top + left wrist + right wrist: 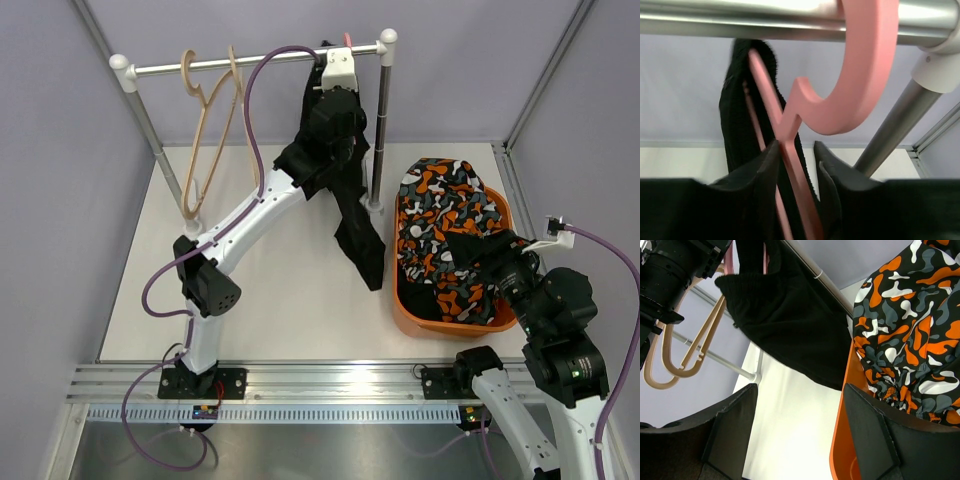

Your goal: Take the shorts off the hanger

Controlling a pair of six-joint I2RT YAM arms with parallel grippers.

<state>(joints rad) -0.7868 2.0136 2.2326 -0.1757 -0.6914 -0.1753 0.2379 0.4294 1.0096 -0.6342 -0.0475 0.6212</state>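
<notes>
Basket (402, 305) of orange plastic holds camouflage shorts (440, 215).

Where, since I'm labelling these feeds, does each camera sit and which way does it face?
Top external: above and behind the bases, looking down on the table and rail; left arm and right arm show.
Left wrist: raised at the rail, looking up past the left pincer at the pink hanger.
Right wrist: low by the orange tub, facing the rail; right pincer shows.
Shared: all see the black shorts.
</notes>
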